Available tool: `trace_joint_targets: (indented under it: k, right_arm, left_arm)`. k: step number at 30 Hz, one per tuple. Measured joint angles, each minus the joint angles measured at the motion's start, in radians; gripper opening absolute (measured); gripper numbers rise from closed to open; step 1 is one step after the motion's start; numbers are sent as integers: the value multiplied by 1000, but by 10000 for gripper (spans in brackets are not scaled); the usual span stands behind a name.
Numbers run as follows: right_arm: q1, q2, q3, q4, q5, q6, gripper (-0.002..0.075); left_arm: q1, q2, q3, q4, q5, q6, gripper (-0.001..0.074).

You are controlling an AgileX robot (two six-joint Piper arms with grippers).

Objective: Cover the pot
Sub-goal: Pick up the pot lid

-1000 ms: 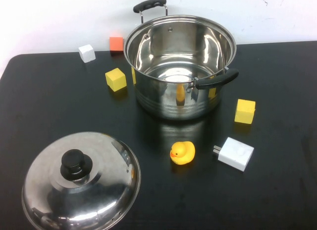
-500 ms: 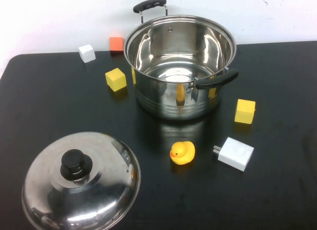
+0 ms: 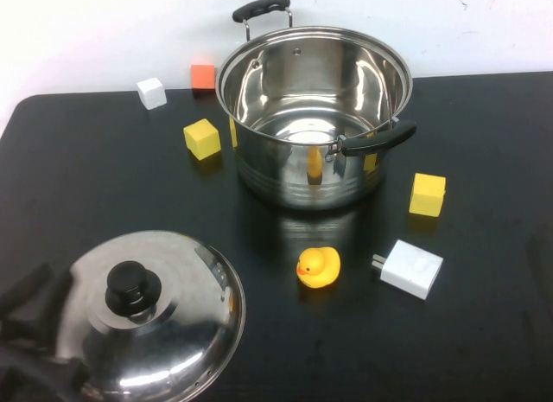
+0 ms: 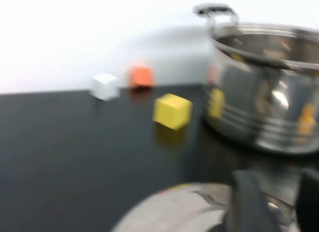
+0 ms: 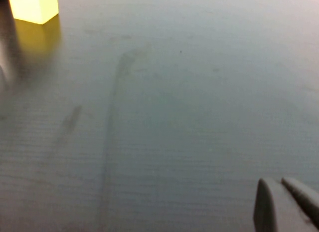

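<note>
The large shiny steel pot [image 3: 315, 117] with two black side handles stands open at the back middle of the black table; it also shows in the left wrist view [image 4: 264, 87]. The domed steel lid [image 3: 147, 320] with a black knob [image 3: 132, 287] lies at the front left. My left gripper [image 3: 39, 333] comes in blurred at the lid's left edge, and in the left wrist view the left gripper [image 4: 276, 202] is open over the lid [image 4: 184, 212]. My right gripper [image 5: 286, 204] is shut and empty, low over bare table, out of the high view.
A yellow duck [image 3: 318, 267] and a white charger [image 3: 409, 268] lie in front of the pot. Yellow cubes sit left [image 3: 201, 138] and right [image 3: 427, 194] of the pot. A white cube [image 3: 151, 92] and an orange cube [image 3: 202, 76] are at the back left.
My left gripper has come into the high view at the front left beside the lid. The lid, the pot and the small objects have not moved.
</note>
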Motion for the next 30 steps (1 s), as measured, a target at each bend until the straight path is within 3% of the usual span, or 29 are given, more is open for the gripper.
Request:
trace_joint_targets:
  k: [5,9,19,21,25,30]
  right_arm:
    - [0,0,0,0,0,0,-2]
    - [0,0,0,0,0,2,-2]
    - [0,0,0,0,0,2,-2]
    - [0,0,0,-2,0,2,-2]
    - [0,0,0,-2,0,2,-2]
    - [0,0,0,-2,0,2,-2]
  left_arm:
    - [0,200,-57,135,-111,-47,465]
    - [0,346,-104,165,-165,-51,542]
    - [0,541,-148,194,-179,-31,540]
    - [0,553,-149,192,-175,-27,496]
    - [0,564,-162,190,-168,-20,314]
    - [0,568,-189,195,-141,-53,319]
